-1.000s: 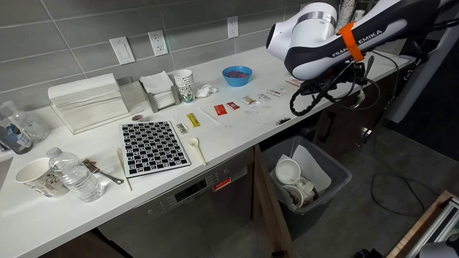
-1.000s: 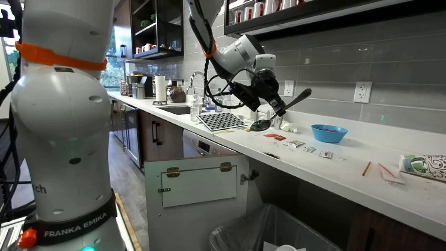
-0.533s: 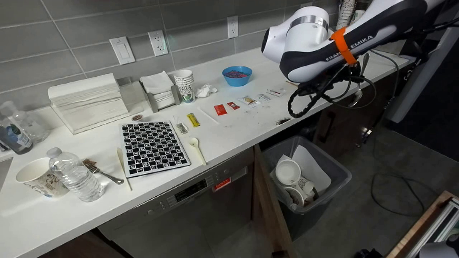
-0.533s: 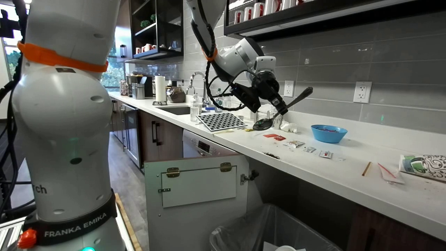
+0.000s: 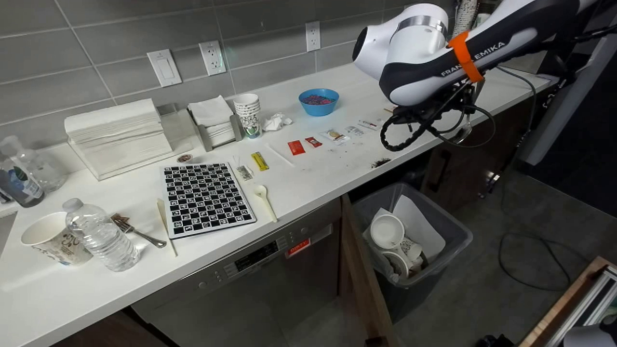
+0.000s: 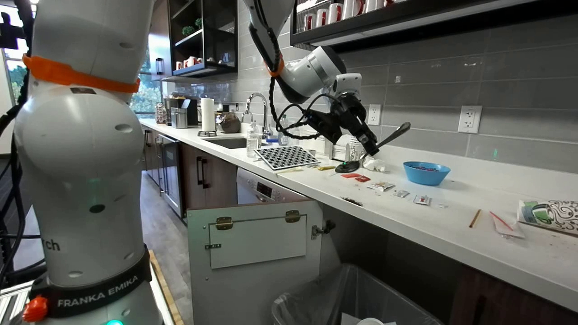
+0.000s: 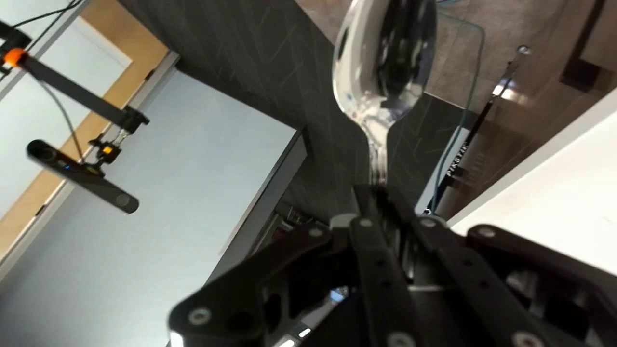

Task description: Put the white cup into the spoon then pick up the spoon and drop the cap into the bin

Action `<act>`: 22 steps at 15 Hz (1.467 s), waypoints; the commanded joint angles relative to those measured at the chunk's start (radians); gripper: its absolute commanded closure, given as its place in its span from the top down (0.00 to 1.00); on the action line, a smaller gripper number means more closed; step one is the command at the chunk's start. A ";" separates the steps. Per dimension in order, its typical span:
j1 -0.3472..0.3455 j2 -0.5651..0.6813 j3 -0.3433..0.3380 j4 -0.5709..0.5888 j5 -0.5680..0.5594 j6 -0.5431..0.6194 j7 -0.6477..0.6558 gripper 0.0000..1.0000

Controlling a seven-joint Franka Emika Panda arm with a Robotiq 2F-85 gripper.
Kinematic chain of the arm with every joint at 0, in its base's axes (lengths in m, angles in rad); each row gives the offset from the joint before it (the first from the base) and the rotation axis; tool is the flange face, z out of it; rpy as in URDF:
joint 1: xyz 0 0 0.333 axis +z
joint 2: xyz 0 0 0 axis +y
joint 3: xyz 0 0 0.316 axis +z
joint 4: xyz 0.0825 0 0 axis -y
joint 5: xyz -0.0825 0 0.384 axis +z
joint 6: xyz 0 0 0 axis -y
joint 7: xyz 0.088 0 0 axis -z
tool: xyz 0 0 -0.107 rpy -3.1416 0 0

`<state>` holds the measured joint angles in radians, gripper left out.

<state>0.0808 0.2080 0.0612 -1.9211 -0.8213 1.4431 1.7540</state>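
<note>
My gripper point(image 6: 374, 151) is shut on the handle of a metal spoon point(image 6: 347, 167) above the counter. The spoon is tilted, with its bowl low and its handle rising past the fingers. In the wrist view the spoon point(image 7: 371, 111) stands out from between the fingertips point(image 7: 378, 193). Its bowl also shows in an exterior view point(image 5: 463, 133), where the arm hides the fingers. The dark-grey bin point(image 5: 468, 236) stands on the floor below the counter edge, with white round containers point(image 5: 387, 231) and paper inside. No small plain white cup shows clearly on the counter.
A blue bowl point(image 5: 319, 110), red packets point(image 5: 296, 147), a stack of patterned cups point(image 5: 249, 120) and a checkered board point(image 5: 207, 197) lie on the counter. A patterned cup point(image 6: 551, 214) lies on its side. An open cabinet door point(image 6: 253, 243) stands beside the bin. A shelf point(image 6: 406, 25) hangs above.
The gripper and spoon have moved left in an exterior view, and right and lower in an exterior view. The spoon stays held, and its tilt has changed a little.
</note>
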 commanded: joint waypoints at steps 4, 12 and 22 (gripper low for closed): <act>-0.053 -0.103 -0.041 -0.134 0.032 0.427 0.068 0.03; -0.126 -0.078 -0.118 -0.203 0.059 1.069 0.017 0.03; -0.386 0.089 0.204 -0.212 0.734 1.451 -0.659 0.03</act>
<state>-0.1859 0.2456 0.0991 -2.1558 -0.2811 2.8882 1.2915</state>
